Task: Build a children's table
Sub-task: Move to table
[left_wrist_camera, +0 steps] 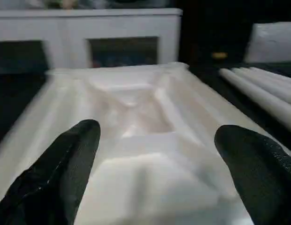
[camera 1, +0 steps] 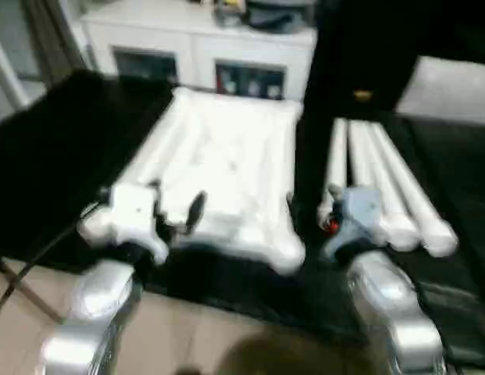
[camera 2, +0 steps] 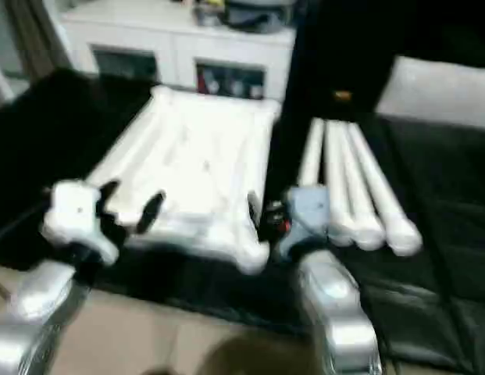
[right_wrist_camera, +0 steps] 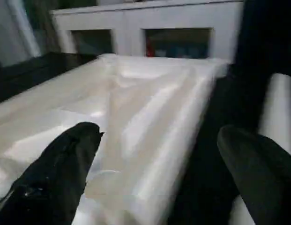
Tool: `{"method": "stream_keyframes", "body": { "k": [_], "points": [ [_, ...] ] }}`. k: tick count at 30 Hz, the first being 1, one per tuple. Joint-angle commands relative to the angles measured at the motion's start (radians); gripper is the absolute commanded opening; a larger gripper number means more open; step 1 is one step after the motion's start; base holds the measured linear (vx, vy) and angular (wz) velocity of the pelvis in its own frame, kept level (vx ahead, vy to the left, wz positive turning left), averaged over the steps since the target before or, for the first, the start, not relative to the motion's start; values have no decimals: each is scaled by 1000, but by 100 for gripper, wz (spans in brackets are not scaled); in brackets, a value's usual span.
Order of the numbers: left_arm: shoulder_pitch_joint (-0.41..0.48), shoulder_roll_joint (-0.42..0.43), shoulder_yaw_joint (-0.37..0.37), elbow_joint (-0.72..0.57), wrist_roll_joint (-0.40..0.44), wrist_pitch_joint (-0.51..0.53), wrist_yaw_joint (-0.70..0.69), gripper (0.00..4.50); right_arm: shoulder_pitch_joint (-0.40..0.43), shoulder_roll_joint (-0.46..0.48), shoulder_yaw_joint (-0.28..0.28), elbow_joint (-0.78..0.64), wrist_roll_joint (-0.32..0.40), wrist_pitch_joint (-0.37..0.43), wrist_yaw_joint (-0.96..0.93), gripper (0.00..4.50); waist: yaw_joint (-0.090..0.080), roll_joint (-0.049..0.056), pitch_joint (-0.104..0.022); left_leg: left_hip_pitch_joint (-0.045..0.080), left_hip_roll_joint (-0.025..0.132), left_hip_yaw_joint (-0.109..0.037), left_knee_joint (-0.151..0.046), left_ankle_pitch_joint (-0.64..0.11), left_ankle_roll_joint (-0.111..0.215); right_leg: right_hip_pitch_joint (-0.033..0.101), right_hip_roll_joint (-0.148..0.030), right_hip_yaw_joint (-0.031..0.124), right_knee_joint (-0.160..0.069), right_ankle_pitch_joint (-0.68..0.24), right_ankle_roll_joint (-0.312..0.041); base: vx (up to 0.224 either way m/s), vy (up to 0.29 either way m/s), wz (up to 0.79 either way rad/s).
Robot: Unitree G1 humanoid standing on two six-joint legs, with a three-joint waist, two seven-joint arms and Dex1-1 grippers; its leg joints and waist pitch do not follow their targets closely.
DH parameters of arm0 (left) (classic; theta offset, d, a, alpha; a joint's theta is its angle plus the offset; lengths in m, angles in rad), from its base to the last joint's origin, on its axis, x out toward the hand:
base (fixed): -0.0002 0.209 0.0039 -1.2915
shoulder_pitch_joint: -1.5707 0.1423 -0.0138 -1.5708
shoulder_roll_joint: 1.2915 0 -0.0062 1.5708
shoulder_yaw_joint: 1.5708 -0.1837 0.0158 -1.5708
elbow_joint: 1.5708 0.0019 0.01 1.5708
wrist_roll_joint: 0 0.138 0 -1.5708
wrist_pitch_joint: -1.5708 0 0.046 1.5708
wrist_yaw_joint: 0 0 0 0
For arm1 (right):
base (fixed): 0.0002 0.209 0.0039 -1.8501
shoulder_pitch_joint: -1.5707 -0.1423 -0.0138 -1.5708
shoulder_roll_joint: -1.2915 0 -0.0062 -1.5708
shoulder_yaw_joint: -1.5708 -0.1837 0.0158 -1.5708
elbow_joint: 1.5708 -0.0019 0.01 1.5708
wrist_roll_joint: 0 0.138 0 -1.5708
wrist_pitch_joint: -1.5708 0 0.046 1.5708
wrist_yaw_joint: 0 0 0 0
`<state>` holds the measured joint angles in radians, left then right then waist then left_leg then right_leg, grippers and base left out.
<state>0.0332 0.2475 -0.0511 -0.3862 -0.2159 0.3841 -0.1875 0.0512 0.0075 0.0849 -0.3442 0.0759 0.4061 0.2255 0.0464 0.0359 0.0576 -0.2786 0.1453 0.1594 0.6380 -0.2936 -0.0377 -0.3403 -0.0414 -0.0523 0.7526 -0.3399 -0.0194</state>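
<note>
While both silver forearms reach forward over the near edge of the black-covered worktop (camera 1: 47, 156), the left end effector (camera 1: 176, 215) hangs with its two black fingers spread wide and empty at the near left corner of the table top (camera 1: 226, 156), and the right end effector (camera 2: 262, 219) stands just as wide and empty in the dark gap between that top's near right corner and the legs (camera 1: 390, 187). Beyond them the white table top lies underside up, its ribs facing the ceiling, with rounded corner sockets at the near edge. Just to its right, apart from it, the legs lie side by side, running away from the robot; they look like three or four, though blur makes the count uncertain. Farther back stands a white cabinet (camera 1: 195, 47) with glass doors. The step in hand seems to be fetching a first leg: the right end effector would do well to swing over the nearest leg, close around its middle so that it balances, and leave the top undisturbed while carrying the thick end to a socket.
</note>
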Motion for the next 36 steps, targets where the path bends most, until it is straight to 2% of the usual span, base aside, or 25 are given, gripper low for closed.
{"method": "stream_keyframes", "body": {
  "k": [1, 2, 3, 4, 5, 6, 7, 8, 9, 10, 11, 13, 14, 15, 16, 17, 18, 20, 21, 22, 23, 24, 26, 30, 36],
  "points": [
    [-16, -23, -30, 15, 11, -13, -8, 446, 9, -30, -27, -40, -14, -5, -8, 449, -31, 8, -40, 38, 142, -118, -184, -379, 25, -53, -34, -21, -23, 134, 20, 189, 10, -23],
    [-17, -26, -32, 19, 14, -11, -5, 446, 12, -31, -27, -44, -18, -5, -12, 449, -58, 0, -63, 77, 83, -74, -117, -170, 158, -90, -70, -2, -118, 280, -2, 189, 10, -23],
    [-18, -28, -35, 27, 24, -17, 0, 446, 17, -27, -31, -58, -12, 6, -20, 449, -52, -57, -83, -48, -19, -20, -48, -21, 189, 32, -109, 69, -163, 442, -23, 180, -55, 12],
    [-18, -28, -35, 27, 25, -17, 0, 446, 17, -27, -31, -58, -12, 6, -21, 449, -23, -39, -71, -79, -30, -24, -1, -21, 167, 62, -201, 142, -198, 478, -102, 179, -63, -1],
    [-18, -26, -36, 33, 29, -18, 0, 446, 16, -19, -38, -68, -8, 14, -37, 449, -26, -63, -103, -140, -2, -74, 27, 144, 114, 130, -219, 165, -139, 893, -187, 179, -63, -1],
    [-17, -28, -34, 34, 30, -20, 4, 446, 14, -15, -41, -70, -5, 18, -41, 449, -26, -58, -109, -148, -15, -72, -21, 306, 59, 123, -137, 108, -79, 1385, -151, 122, -55, -6],
    [-12, -48, -18, 37, 3, -16, 10, 446, 7, -11, -45, -74, -11, 39, -59, 449, -26, -45, -107, -140, -22, -65, -34, 360, 40, 103, -102, 91, -75, 1488, -126, 0, 0, 0],
    [-10, -56, -11, 38, -9, -14, 11, 446, 5, -8, -46, -75, -13, 56, -67, 449, -34, -25, -100, -139, -24, -61, -36, 377, 43, 86, -80, 80, -80, 1427, -94, 55, -35, 0],
    [-10, -55, -15, 40, 1, -20, 15, 446, -2, -6, -47, -74, 2, 88, -61, 449, -23, -12, -111, -100, -5, -42, -10, 306, 40, 60, -80, 121, -103, 1296, -80, 0, 0, 0],
    [-10, -53, -19, 41, 12, -25, 16, 446, -5, -6, -48, -75, 16, 108, -57, 449, -20, -26, -106, -94, 2, -35, -16, 249, 43, 51, -74, 128, -112, 1187, -87, 0, 0, 0],
    [-10, -53, -26, 41, 20, -19, 18, 446, -10, -6, -47, -70, 19, 116, -59, 449, -8, -24, -96, -70, 10, -9, -5, 96, 23, 25, -73, 182, -149, 920, -114, 4, 69, -3],
    [-16, -45, -44, 43, 67, -16, 34, 446, -25, -21, -34, -56, 12, 116, -48, 449, 27, -36, -76, -78, 16, -19, 14, -98, -33, 32, -80, 272, -208, 512, -155, -51, 151, -43],
    [-15, -56, -39, 44, 64, -13, 43, 446, -32, -31, -26, -48, 11, 118, -35, 449, 30, -14, -65, -45, 50, -24, -49, -88, -120, -9, -3, 238, -186, 321, -116, -67, 146, -45],
    [-15, -62, -36, 43, 58, -10, 46, 446, -34, -35, -24, -46, 12, 121, -31, 449, 10, 12, -65, 30, 110, -18, -107, -68, -209, -98, 52, 126, -124, 127, -34, -90, 148, -48],
    [-13, -69, -28, 40, 52, -12, 53, 446, -39, -41, -20, -42, 7, 118, -27, 449, -3, 3, -68, 44, 139, -14, -123, -51, -214, -98, 43, 100, -117, 88, -23, -106, 99, -32],
    [-11, -74, -23, 36, 52, -11, 59, 446, -44, -45, -18, -40, 5, 119, -25, 449, -18, 9, -38, -38, 158, -86, -179, -115, -162, -36, -7, 67, -109, 84, -30, -106, 99, -32],
    [-3, -90, -3, 27, 35, 2, 72, 446, -52, -51, -16, -34, 7, 125, -16, 449, -24, 15, -38, -16, 200, -78, -200, -168, -131, -61, -16, 36, -105, 60, -63, -86, 38, 0],
    [2, -78, -6, 17, 45, 18, 73, 446, -63, -61, -14, -26, 7, 134, -7, 449, -51, 13, -58, -15, 198, -97, -167, -77, 20, -39, -50, 18, -112, 100, -87, -62, -34, 9],
    [6, -69, -12, 12, 49, 20, 65, 446, -67, -68, -14, -23, 13, 127, 5, 449, -58, -13, -65, -29, 141, -53, -114, -41, 110, -26, -77, 36, -162, 150, -167, -87, -93, -1],
    [7, -64, -16, 9, 53, 18, 58, 446, -70, -73, -14, -21, 15, 121, 10, 449, -59, -29, -66, -66, 84, -24, -82, -27, 133, 1, -93, 52, -196, 151, -216, -96, -115, 1],
    [8, -61, -15, 4, 50, 17, 49, 446, -71, -77, -15, -20, 20, 109, 18, 449, -36, -43, -66, -79, 30, -1, -45, -65, 95, 8, -122, 79, -243, -74, -192, -96, -115, 1],
    [8, -59, -13, -1, 48, 20, 44, 446, -70, -76, -20, -24, 44, 104, 34, 449, -29, -61, -63, -89, 41, -18, -58, -41, 58, 17, -131, 93, -243, -273, -89, -68, -118, 2],
    [5, -55, -7, -6, 41, 24, 32, 446, -65, -42, -57, -42, 136, 97, 65, 449, -27, -53, -62, -82, 54, -21, -77, -36, 34, -4, -109, 85, -242, -364, -14, -46, -106, 2],
    [-9, -10, -16, -27, 13, 62, -34, 446, -60, -74, -48, -58, 139, 124, 88, 449, -27, -31, -56, -77, 71, -27, -104, -108, -16, -14, -75, 65, -228, -236, -42, -20, -47, 1],
    [-30, 115, -72, -26, -32, 80, -229, 446, -62, -159, 2, -59, 93, 89, 154, 449, -20, -14, -61, -71, 73, -25, -104, -60, -32, -5, -78, 65, -208, 13, -129, 0, 0, 0]
  ]
}}
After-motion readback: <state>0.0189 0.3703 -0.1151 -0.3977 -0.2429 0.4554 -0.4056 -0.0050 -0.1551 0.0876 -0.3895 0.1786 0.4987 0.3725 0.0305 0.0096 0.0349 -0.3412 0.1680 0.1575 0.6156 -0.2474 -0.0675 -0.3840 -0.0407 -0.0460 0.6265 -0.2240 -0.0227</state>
